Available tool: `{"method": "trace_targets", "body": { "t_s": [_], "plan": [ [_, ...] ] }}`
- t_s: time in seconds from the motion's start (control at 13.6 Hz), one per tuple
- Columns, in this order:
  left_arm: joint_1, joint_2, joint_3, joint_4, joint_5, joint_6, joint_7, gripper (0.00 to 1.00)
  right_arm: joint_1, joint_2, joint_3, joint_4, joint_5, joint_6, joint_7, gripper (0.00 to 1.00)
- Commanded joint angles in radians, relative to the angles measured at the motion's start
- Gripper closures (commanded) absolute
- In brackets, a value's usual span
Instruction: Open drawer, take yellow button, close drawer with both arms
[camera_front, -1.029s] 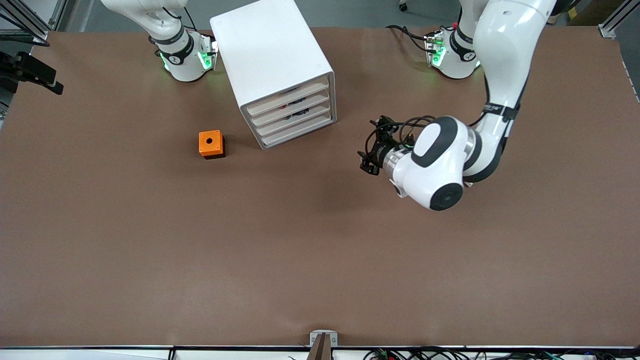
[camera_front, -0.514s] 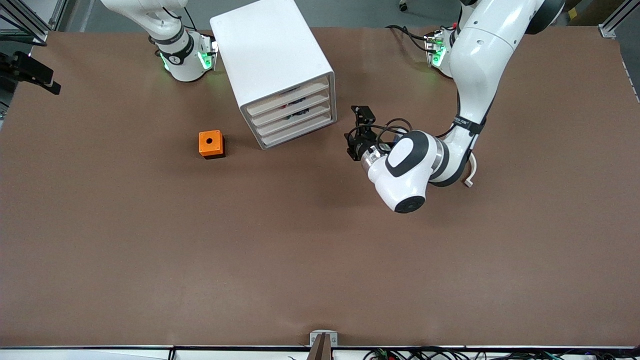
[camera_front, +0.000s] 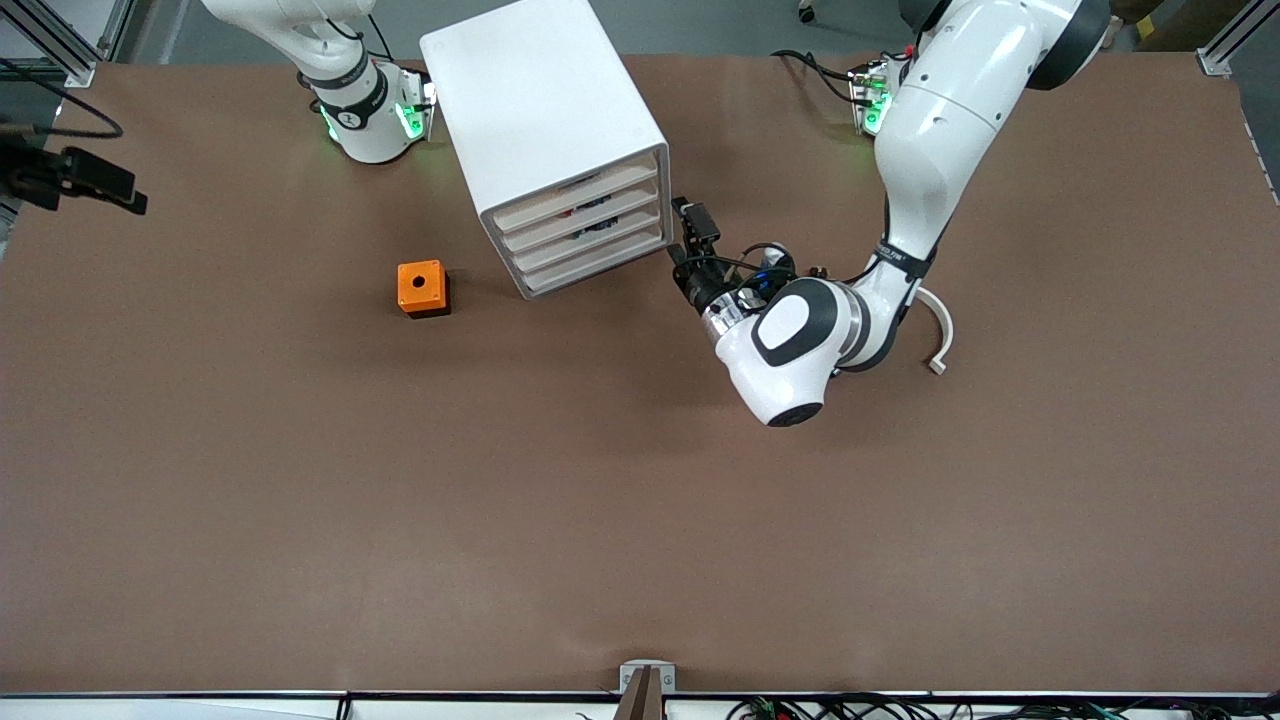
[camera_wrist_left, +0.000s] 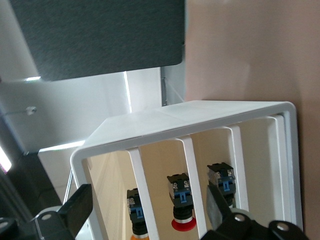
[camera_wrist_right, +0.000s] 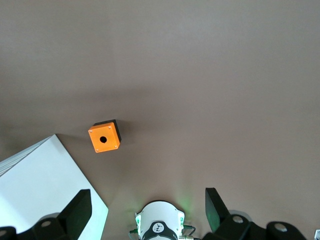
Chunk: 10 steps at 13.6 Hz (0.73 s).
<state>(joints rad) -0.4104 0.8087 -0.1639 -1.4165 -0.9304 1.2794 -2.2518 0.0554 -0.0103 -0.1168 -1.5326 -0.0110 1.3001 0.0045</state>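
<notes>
The white drawer cabinet (camera_front: 545, 110) stands near the robots' bases, and its drawers (camera_front: 585, 228) are open at the front. My left gripper (camera_front: 690, 225) is open, well above the table in front of the drawers at their corner toward the left arm's end, touching nothing. In the left wrist view its open gripper (camera_wrist_left: 147, 210) faces the drawer fronts (camera_wrist_left: 190, 150). The button (camera_wrist_left: 135, 211), dark-bodied with an orange cap, shows inside, beside a red-capped one (camera_wrist_left: 181, 200). My right gripper (camera_wrist_right: 146, 197) is open and empty, high over its own base (camera_wrist_right: 159, 222).
An orange cube box with a round hole (camera_front: 422, 288) sits on the table beside the cabinet, toward the right arm's end; it also shows in the right wrist view (camera_wrist_right: 104, 137). A third dark button (camera_wrist_left: 222, 181) sits in another drawer.
My left gripper has swung from the open table toward the cabinet and now sits close in front of the drawers. The cabinet and orange box have not moved.
</notes>
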Motion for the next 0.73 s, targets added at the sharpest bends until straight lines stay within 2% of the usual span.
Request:
{"method": "trace_targets", "body": {
  "t_s": [0.0,0.15,0.22,0.44,0.51,0.66],
  "plan": [
    [-0.017,0.039,0.003,0.027,-0.044,-0.023,-0.057,0.00,-0.003,0.074,0.002,0.019,-0.041,-0.013,0.002,0.00],
    [-0.027,0.044,0.003,0.027,-0.059,-0.023,-0.061,0.00,-0.002,0.098,0.002,0.019,-0.043,-0.009,-0.003,0.00],
    [-0.031,0.043,0.003,0.027,-0.071,-0.023,-0.066,0.00,-0.005,0.152,0.000,0.020,-0.050,-0.016,-0.003,0.00],
    [-0.050,0.035,0.001,0.028,-0.097,-0.023,-0.092,0.29,-0.014,0.179,0.000,0.022,-0.168,0.011,-0.005,0.00],
    [-0.057,0.033,0.003,0.028,-0.097,-0.023,-0.095,0.36,-0.015,0.179,0.000,0.022,-0.175,0.024,-0.005,0.00],
    [-0.068,0.029,0.001,0.028,-0.099,-0.023,-0.115,0.44,-0.006,0.181,0.000,0.023,-0.175,0.024,0.008,0.00]
  ]
}}
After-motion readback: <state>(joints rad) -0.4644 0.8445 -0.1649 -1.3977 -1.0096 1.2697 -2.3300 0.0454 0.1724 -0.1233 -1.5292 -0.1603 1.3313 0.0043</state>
